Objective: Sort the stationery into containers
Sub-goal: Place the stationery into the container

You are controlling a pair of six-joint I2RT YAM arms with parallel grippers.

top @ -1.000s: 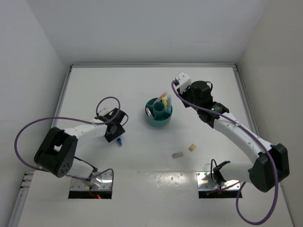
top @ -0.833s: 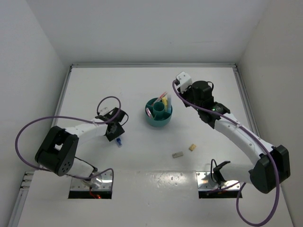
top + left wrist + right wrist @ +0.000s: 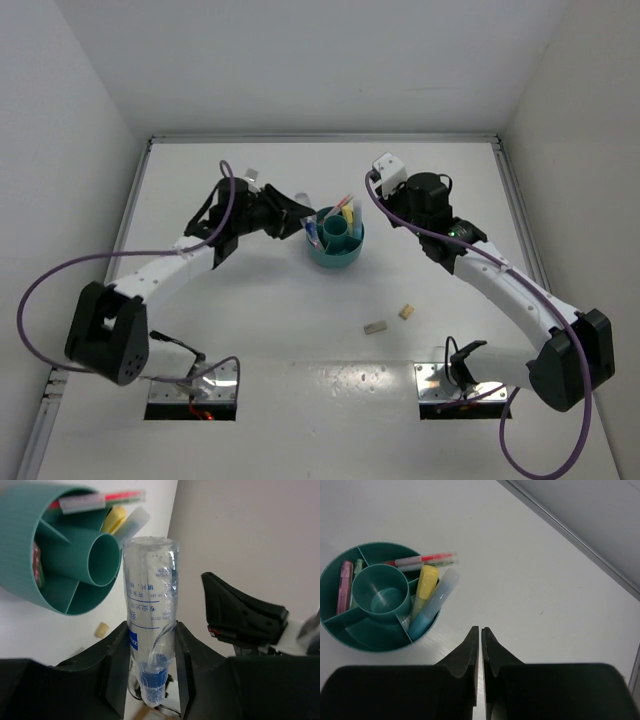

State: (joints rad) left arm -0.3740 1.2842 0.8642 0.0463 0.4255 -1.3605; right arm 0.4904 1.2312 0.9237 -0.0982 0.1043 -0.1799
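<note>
Two black fingers [image 3: 116,662] of the left gripper [image 3: 151,630] are clamped on the blue marker [image 3: 150,580] low on its barrel, with the clear cap pointing away. The cap end sits just beside the teal organiser [image 3: 20,545], by the centre cup; whether it touches the rim I cannot tell. A tan block [image 3: 102,629] lies on the table [image 3: 45,625].

At the right wrist, the right gripper [image 3: 480,629] has its fingers pressed together, over the table and apart from the organiser. A yellow marker [image 3: 424,587] and mint marker [image 3: 432,605] share one ring compartment, and a pink pen [image 3: 420,559] and green pen [image 3: 432,563] share the next. A pink marker [image 3: 345,587] stands in the one opposite the yellow marker.

From above, the left gripper is at the organiser's left rim and the right gripper is off to its right. The tan block and a grey block [image 3: 375,326] lie near each other, toward the arm bases and well apart from the organiser.
</note>
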